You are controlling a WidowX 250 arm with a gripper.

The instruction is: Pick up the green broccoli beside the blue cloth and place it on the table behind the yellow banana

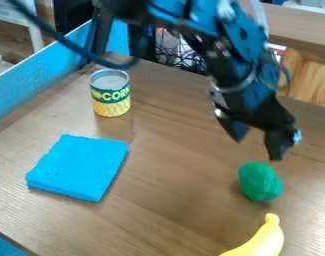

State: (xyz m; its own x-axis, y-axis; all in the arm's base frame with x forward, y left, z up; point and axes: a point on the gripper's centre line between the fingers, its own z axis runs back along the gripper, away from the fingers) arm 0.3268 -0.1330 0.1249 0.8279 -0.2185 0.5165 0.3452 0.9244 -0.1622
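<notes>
Banana at near edge, partly cut off. Green ball, maybe a toy vegetable, on the table just behind it. Folded blue cloth at image left. Gripper hangs above and beyond ball, fingers spread, holding nothing. Corn can upright, farther back.

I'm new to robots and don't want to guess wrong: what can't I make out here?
All in the camera view:
- Yellow banana: one end is cut off by the bottom edge.
- Corn can: its own front hides its back.
- Blue cloth: its top layer hides the inner folds.
- Green object: too little detail to say what it is; its underside is hidden by its body.
- Cables: partly hidden behind the arm.
</notes>
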